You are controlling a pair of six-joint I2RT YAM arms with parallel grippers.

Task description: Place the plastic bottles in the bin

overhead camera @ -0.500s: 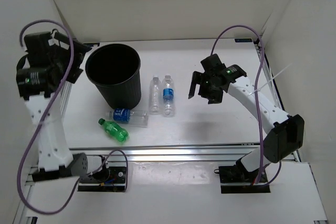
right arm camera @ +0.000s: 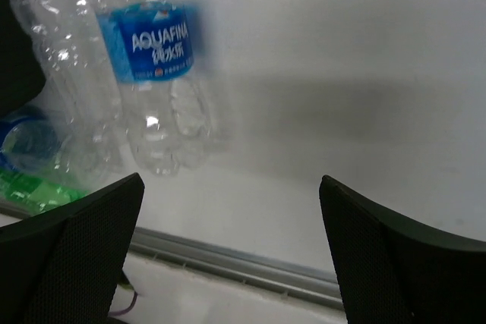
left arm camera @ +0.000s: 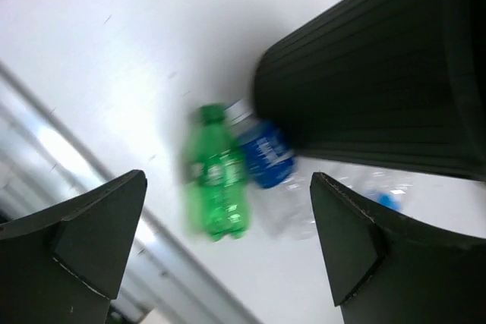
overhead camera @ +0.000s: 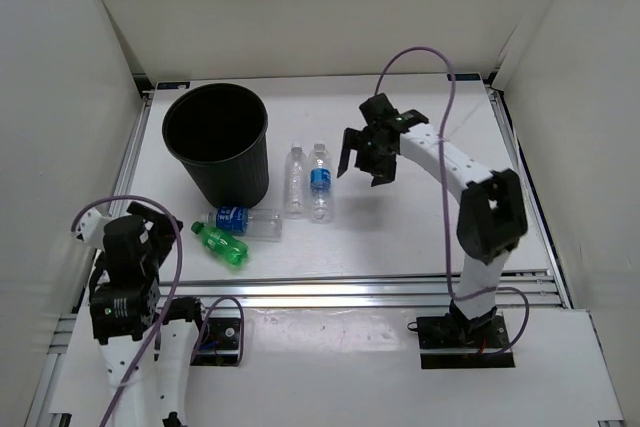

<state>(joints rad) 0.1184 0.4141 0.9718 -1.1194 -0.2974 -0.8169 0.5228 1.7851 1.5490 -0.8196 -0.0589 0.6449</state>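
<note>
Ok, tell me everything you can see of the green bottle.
The green bottle is small, translucent green plastic with a green cap. It lies on its side on the white table, on the near side of the bin, cap toward the left edge. A blue-labelled clear bottle lies close beside it; contact is unclear. Nothing grips it.

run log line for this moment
left tool open, facing green bottle | right tool open, near aquafina bottle | both bottles outside bin
</note>
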